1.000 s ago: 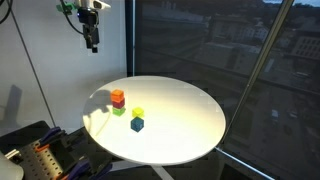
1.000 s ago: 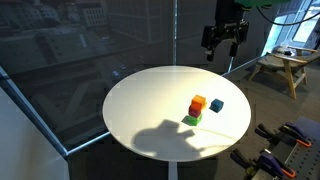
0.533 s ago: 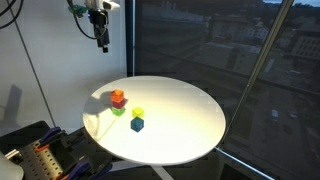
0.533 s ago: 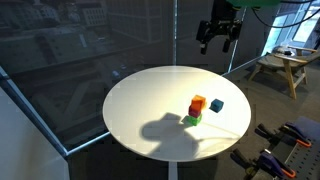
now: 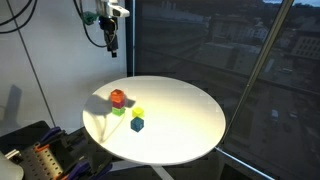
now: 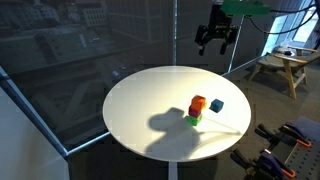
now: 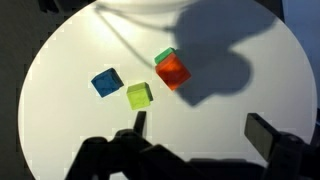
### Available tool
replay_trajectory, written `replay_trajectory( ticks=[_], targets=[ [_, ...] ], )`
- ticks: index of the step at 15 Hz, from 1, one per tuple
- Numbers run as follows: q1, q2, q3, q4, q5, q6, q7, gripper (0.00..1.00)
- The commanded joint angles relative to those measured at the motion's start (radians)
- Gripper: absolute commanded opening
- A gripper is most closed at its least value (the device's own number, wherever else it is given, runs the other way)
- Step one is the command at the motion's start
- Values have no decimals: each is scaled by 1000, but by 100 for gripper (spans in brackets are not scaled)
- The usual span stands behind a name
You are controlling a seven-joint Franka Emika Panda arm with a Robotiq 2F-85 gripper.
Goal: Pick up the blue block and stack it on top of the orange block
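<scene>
The blue block (image 5: pixel 137 124) (image 6: pixel 216 105) (image 7: pixel 106 82) lies alone on the round white table (image 5: pixel 185 110). The orange block (image 5: pixel 118 98) (image 6: pixel 198 103) (image 7: pixel 173 71) sits on top of a red cube, which rests on a green cube (image 5: pixel 119 110) (image 6: pixel 192 119) (image 7: pixel 163 56). A yellow cube (image 5: pixel 138 112) (image 7: pixel 139 95) lies between them, next to the blue block. My gripper (image 5: pixel 111 40) (image 6: pixel 215 42) (image 7: pixel 200 130) hangs high above the table, open and empty, well apart from all the cubes.
The table (image 6: pixel 150 100) (image 7: pixel 60 120) stands by dark glass windows (image 5: pixel 220 50). A wooden chair (image 6: pixel 283 68) stands at the far side. Robot hardware (image 5: pixel 40 155) sits beside the table.
My gripper has moved sideways across both exterior views, staying high above the table. The cubes have not moved.
</scene>
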Motion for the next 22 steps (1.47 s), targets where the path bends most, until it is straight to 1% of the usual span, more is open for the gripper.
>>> replay_trajectory(
  ticks=[1, 7, 14, 16, 22],
  targets=[
    [-9, 50, -17, 32, -37, 7, 29, 100],
    [-23, 106, -58, 33, -60, 58, 22, 100],
    [-23, 165, -96, 19, -61, 126, 7, 100],
    [-24, 176, -106, 14, -70, 132, -20, 100],
    [-29, 198, -136, 11, -104, 113, -184, 100]
  ],
)
